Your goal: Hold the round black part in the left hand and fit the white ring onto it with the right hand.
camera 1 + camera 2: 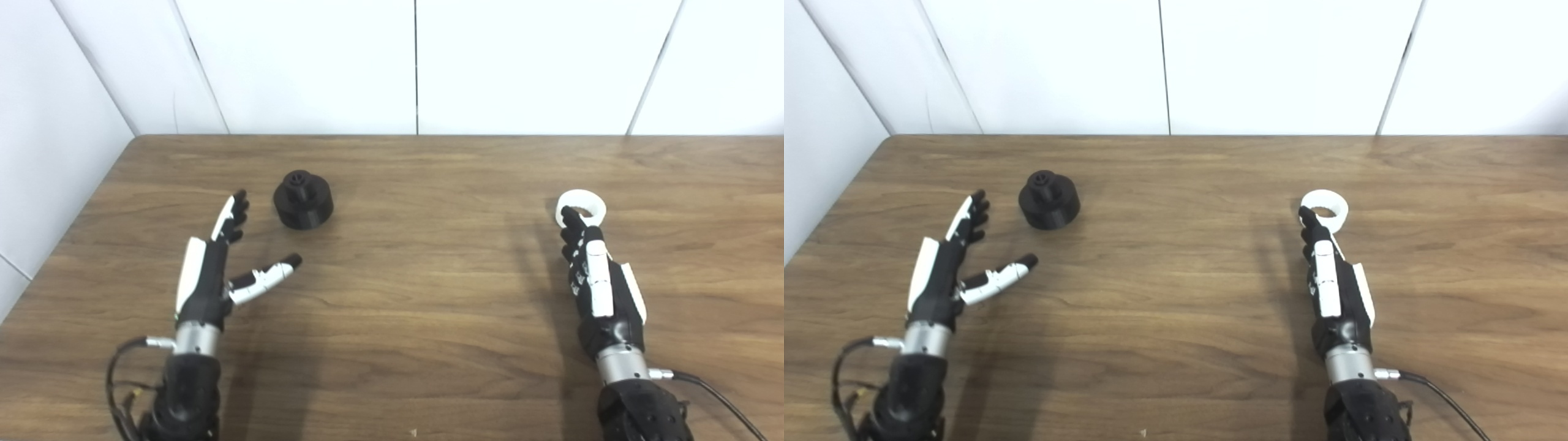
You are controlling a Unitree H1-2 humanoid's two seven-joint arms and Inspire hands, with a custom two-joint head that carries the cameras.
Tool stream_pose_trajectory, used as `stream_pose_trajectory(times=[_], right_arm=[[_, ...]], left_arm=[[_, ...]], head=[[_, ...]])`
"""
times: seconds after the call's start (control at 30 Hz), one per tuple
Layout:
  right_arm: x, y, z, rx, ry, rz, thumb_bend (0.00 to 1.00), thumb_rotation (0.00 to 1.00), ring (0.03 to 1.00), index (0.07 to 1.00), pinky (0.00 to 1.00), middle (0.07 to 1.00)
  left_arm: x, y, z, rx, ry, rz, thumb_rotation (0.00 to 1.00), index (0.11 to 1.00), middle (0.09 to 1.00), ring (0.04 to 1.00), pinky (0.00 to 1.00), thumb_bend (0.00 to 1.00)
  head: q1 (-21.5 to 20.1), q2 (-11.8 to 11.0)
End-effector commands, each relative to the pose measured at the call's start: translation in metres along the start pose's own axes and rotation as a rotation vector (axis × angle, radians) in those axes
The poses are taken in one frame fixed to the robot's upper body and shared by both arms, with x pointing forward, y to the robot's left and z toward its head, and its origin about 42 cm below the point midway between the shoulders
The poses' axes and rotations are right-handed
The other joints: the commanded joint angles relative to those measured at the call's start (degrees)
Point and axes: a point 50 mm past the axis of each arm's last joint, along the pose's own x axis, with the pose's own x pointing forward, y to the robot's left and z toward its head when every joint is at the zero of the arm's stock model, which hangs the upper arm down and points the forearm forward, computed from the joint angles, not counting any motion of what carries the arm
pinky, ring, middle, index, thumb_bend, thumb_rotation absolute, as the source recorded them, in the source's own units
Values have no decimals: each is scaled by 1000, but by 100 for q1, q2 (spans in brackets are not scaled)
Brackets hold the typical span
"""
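Both parts ungrasped, black part (303,199) just beyond left fingers (233,215), white ring (581,207) beyond right fingers (574,228)

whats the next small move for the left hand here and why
Probably ease the left hand forward and a little right, so the round black part sits between fingers and thumb, then close. The hand is open, short of the part and not touching it, which stands on the table. The right hand doesn't yet reach the white ring.
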Motion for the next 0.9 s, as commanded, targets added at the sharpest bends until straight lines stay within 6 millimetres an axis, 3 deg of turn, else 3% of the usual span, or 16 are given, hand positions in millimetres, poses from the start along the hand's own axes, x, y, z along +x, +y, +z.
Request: stream_pose_trajectory(times=[0.0,0.57,0.7,0.87], right_arm=[[7,5,14,13,-81,22,480,1000,964,901,1000,951],[7,5,14,13,-81,23,481,1000,963,900,1000,950],[9,9,12,19,-84,26,480,1000,942,901,1000,946],[7,8,12,19,-86,11,483,1000,930,898,1000,935]], left_arm=[[14,14,17,53,-63,28,198,977,966,964,921,922],[14,14,17,57,-57,26,196,977,967,967,925,925],[78,43,21,253,-37,-29,217,976,968,973,884,989],[88,44,25,282,-30,-45,197,972,974,976,878,974]], head=[[5,8],[15,-12],[-17,-84],[3,-74]])
